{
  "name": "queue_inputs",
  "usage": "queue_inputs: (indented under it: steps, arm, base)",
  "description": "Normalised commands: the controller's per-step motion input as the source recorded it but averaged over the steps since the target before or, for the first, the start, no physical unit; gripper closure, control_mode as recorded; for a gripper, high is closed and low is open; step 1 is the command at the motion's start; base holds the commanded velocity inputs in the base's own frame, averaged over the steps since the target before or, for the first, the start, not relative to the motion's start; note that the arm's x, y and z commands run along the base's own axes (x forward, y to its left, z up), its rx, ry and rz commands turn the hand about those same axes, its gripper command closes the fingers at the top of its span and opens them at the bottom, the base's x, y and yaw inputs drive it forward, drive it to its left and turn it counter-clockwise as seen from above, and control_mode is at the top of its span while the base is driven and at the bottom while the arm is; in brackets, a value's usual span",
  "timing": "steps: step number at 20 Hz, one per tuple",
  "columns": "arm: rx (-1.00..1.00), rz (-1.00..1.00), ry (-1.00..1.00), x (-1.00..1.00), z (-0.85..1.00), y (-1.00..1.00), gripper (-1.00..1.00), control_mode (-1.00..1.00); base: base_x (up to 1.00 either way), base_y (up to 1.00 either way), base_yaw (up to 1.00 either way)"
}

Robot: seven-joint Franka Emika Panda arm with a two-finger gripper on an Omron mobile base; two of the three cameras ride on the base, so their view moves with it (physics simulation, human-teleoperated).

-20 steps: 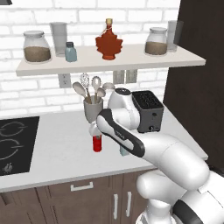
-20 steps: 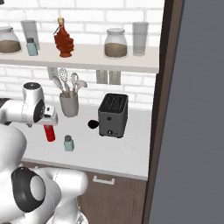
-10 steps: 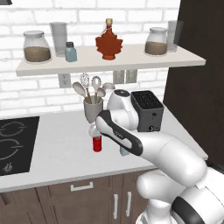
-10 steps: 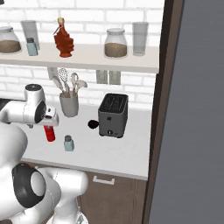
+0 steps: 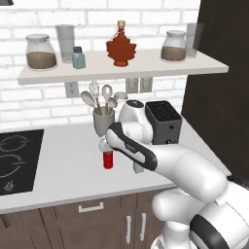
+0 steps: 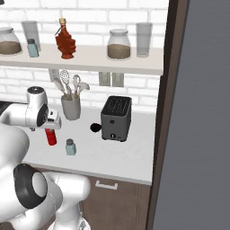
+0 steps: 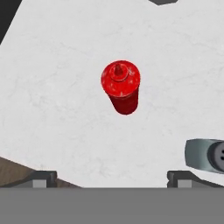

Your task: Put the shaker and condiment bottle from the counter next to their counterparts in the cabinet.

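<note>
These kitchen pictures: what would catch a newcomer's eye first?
The bright red condiment bottle stands upright on the pale counter, ahead of the robot's open claw. Above, a maple-leaf-shaped syrup bottle sits mid-shelf, and a black toaster stands to the right of the utensil holder.

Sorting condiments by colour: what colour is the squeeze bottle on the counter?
Bright red, cap included; the condiment bottle shows best in the hand view.

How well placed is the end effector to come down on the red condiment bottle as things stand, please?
Not well yet. The end effector hangs open off to one side of the upright condiment bottle, with bare counter around it. The shaker stands off to one side, apart from the bottle.
</note>
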Motion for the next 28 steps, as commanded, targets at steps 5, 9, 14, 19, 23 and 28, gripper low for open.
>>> queue_inputs:
  steps: [5,9,14,19,23,28]
  arm:
    - [0.0,0.0,0.0,0.12,0.0,0.02,-1.0,-1.0]
    - [0.0,0.0,0.0,0.03,0.0,0.01,-1.0,-1.0]
    - [0.0,0.0,0.0,0.0,-0.05,0.02,-1.0,-1.0]
    - [0.0,0.0,0.0,0.08,-0.13,0.01,-1.0,-1.0]
    - [0.0,0.0,0.01,0.12,-0.12,0.0,-1.0,-1.0]
    - [0.0,0.0,0.0,0.15,-0.05,0.0,-1.0,-1.0]
  base:
    - [0.0,0.0,0.0]
    - [0.0,0.0,0.0]
    - [0.0,0.0,0.0]
    - [0.0,0.0,0.0]
    - [0.0,0.0,0.0]
    - [0.0,0.0,0.0]
